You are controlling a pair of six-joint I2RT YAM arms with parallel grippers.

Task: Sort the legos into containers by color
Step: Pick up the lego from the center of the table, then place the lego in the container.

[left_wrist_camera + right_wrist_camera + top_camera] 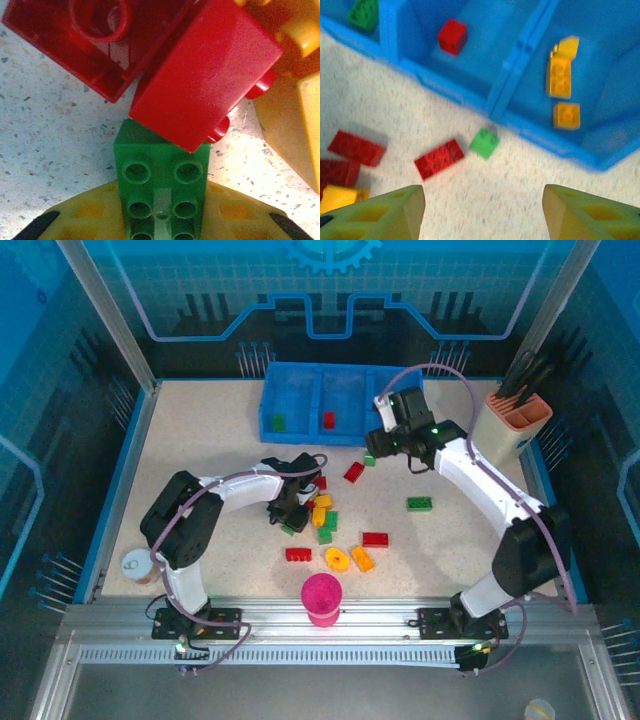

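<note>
Top external view: my left gripper sits low in the brick pile mid-table, clenched on a green brick. My right gripper hangs spread wide, holding nothing, just before the blue tray.

White arms with black joints, lilac cables, hands with yellow latticed fingers.

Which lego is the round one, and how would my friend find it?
Start at the magenta cup, which stands in the middle of the table's near edge. Just beyond the cup lies the round yellow lego, with a red brick on its left and an orange brick on its right. It is round, while its neighbours are rectangular.
</note>
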